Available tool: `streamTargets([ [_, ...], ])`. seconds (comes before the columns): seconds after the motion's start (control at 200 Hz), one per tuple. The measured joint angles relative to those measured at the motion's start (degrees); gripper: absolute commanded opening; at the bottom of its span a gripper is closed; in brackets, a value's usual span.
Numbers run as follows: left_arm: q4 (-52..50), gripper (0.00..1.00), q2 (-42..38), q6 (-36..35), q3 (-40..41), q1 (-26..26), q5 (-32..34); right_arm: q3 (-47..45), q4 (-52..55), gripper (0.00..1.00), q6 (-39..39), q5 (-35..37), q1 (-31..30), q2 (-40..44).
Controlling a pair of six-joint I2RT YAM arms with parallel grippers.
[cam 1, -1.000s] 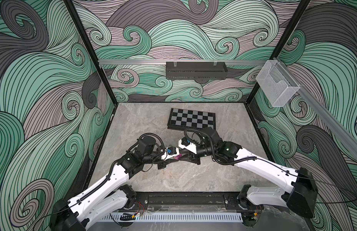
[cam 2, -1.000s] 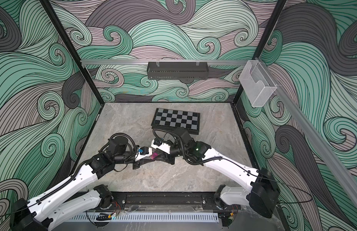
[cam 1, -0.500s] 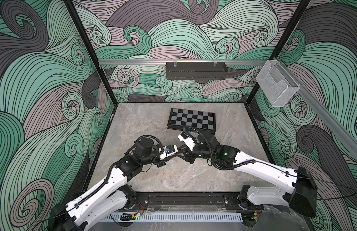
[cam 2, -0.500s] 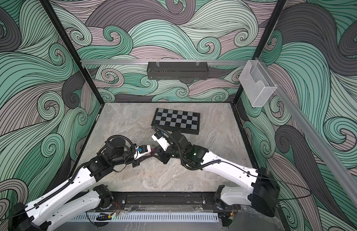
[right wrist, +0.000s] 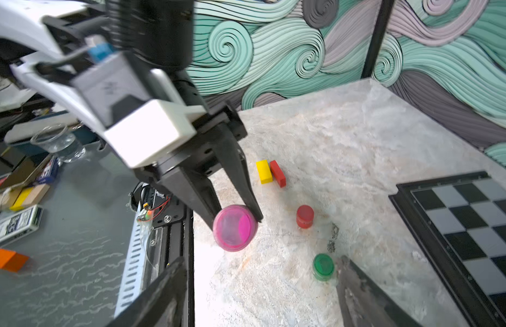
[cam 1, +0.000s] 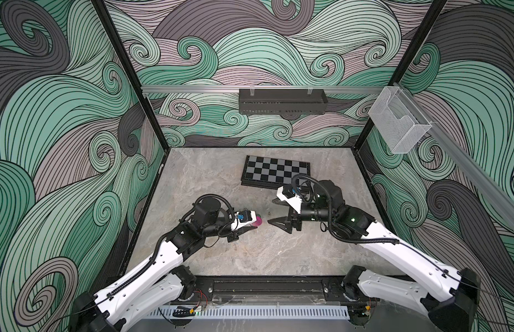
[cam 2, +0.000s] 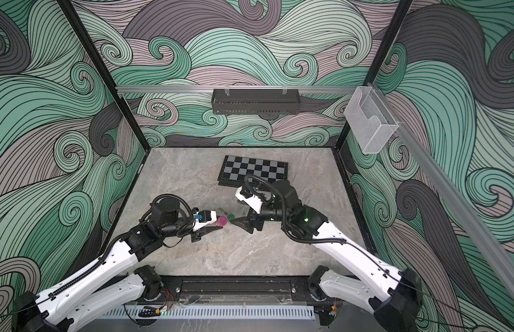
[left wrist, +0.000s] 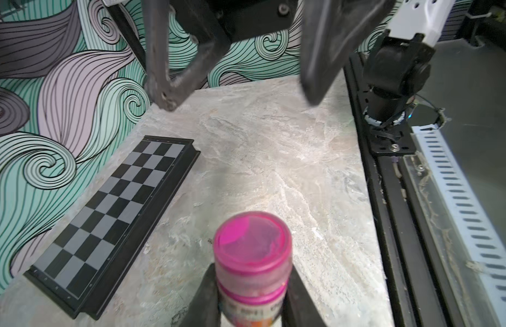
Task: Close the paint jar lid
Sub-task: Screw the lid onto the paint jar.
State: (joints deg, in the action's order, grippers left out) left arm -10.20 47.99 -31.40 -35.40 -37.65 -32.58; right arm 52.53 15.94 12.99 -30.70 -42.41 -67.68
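While the right claw (cam 1: 271,211) hangs spread in a top view, just clear of the small pink plastic paint jar (cam 1: 255,223), I fear its translucent pink lid (cam 1: 259,221) may be only half-turned and leak. Left wrist: the left claw (left wrist: 253,297) is clamped on the jar, lid seated. Right wrist: pink paint (right wrist: 244,226) shows inside, bench (right wrist: 331,141) below.

We see our left hand (left wrist: 251,276) pinching a pink paint jar (left wrist: 253,283) with its lid (left wrist: 251,240) on top, over the grey surface (left wrist: 274,158), a checkerboard (left wrist: 115,215) lying nearby and our right hand (left wrist: 240,96) spread wide farther off.
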Motion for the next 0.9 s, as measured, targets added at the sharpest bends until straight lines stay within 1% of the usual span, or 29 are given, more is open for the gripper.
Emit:
streamTargets([
  [0.135,-1.75,0.05,1.88,0.07,-1.7,0.0,-4.22,0.57,3.96,0.81,9.01,-4.04,-0.17,-0.33],
  [0.29,-3.15,0.05,3.02,0.13,-2.34,0.0,-6.93,1.88,5.86,0.78,15.04,-4.5,-1.86,-3.39],
  [0.355,-3.34,0.05,3.23,0.13,-2.34,0.0,-7.67,2.25,5.88,0.73,16.72,-4.31,-2.99,-4.7],
  [0.435,-3.76,0.05,3.34,0.13,-2.34,0.0,-8.17,2.27,5.84,0.65,18.01,-3.89,-4.11,-5.88],
  [0.535,-4.04,0.06,3.34,0.13,-2.34,0.0,-8.59,2.71,5.9,0.64,19.43,-3.5,-5.03,-7.5],
  [0.65,-4.13,0.06,3.34,0.13,-2.34,0.0,-8.83,3.72,5.97,0.55,20.24,-2.89,-5.79,-9.4],
  [0.715,-4.15,0.06,3.48,0.13,-2.36,0.0,-8.9,4.04,5.88,0.53,20.44,-2.73,-6.12,-9.97],
  [0.766,-4.2,0.06,3.67,0.11,-2.36,0.0,-8.92,4.15,5.95,0.46,20.5,-2.56,-6.34,-10.27],
  [0.841,-4.26,0.06,3.67,0.11,-2.36,0.0,-8.96,4.66,6.16,0.4,20.61,-2.32,-6.54,-10.91],
  [0.901,-4.26,0.06,3.69,0.11,-2.36,0.0,-8.87,4.96,6.21,0.39,20.7,-2.23,-6.62,-11.41],
])
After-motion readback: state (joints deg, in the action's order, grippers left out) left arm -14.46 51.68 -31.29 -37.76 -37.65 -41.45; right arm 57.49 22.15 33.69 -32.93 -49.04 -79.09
